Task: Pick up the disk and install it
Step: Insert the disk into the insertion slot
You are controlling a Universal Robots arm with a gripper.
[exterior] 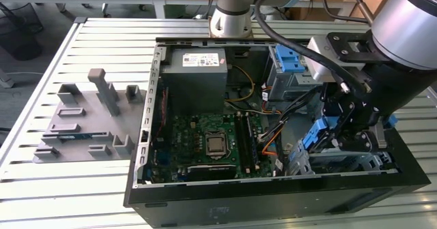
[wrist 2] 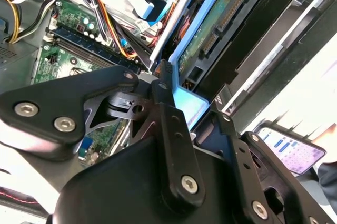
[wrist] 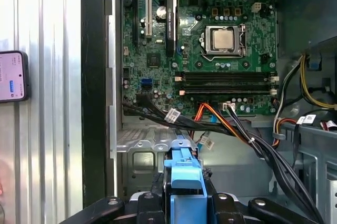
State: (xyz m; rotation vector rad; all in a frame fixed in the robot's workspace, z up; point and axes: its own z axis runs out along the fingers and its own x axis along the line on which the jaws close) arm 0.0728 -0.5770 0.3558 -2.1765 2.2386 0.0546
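The gripper [exterior: 336, 137] is pressed together on the disk [exterior: 316, 135], pinching it by its blue side rails and holding it on edge inside the open computer case [exterior: 147, 137]. It hangs above the metal drive cage [exterior: 341, 162], at the case's near corner on the exterior view's right. In the first wrist view one blue rail stands between the black fingers [wrist: 157, 197]. A bundle of black, orange and yellow cables [wrist: 247, 140] runs close by, between the disk and the motherboard [wrist: 210, 40]. The grey power-supply box [exterior: 198, 68] sits at the case's far edge, with a blue bracket [exterior: 290, 60] near it. On the slatted table [exterior: 89, 40], right beside the case toward the exterior view's left, lies a grey fixture [exterior: 82, 121]; a phone [wrist: 11, 75] lies just outside the case wall. The arm hides most of the disk in the exterior view, and its label cannot be made out. Whether the disk touches the cage cannot be told.
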